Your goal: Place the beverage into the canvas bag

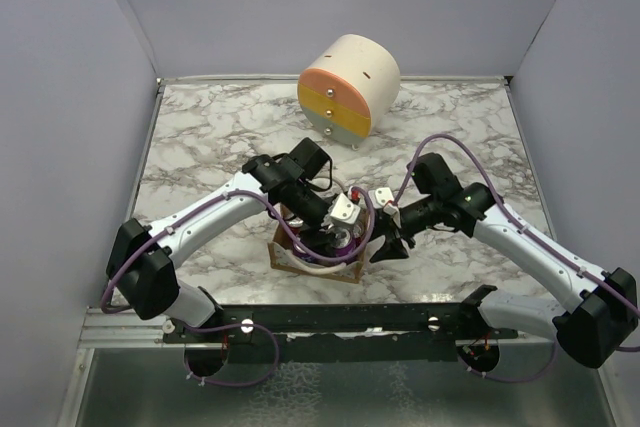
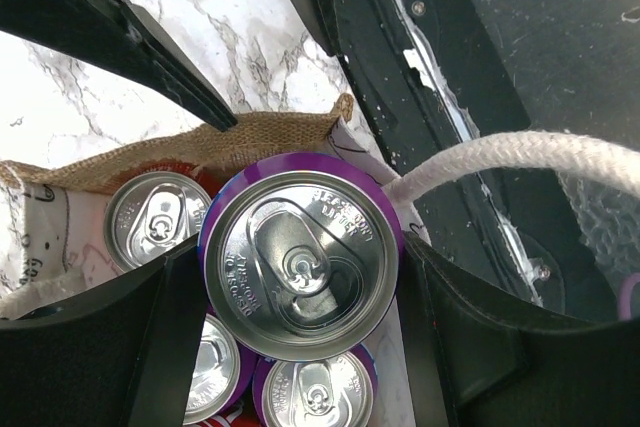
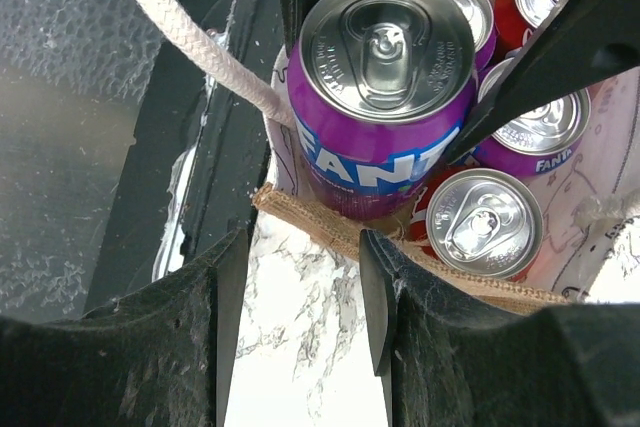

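The fingers (image 2: 110, 347) of the left tool (image 2: 303, 267) are seen closest to the lens in the left wrist view, clenched on opposite sides of the purple beverage can (image 2: 300, 262). The can is held upright, its long axis vertical and its silver lid facing the wrist camera. Straight beneath it the mouth of the canvas bag (image 2: 250, 137) is seen, with other cans (image 2: 160, 227) already stood inside.

From the right wrist view the lower body of the held can (image 3: 385, 97) is hidden behind the burlap rim (image 3: 330, 222), so it is judged to be partly sunk into the bag's near corner. Its lid is carried well above the lids of its neighbours (image 3: 490, 222). Whether its base is resting on anything cannot be told, since the bottom is covered.

The right tool (image 3: 303, 247) is released, its jaws spread and nothing between them, with the bag's rim just beyond its tips. A rope handle (image 3: 190, 37) is draped past the can on the side facing the arm bases.

The coming move is judged to turn on a plain downward path, which falls to the left arm as holder. In the overhead view both tools meet over the bag (image 1: 290, 259) on the counter (image 1: 200, 137), and the drawer cabinet (image 1: 348, 87) is set well apart behind.
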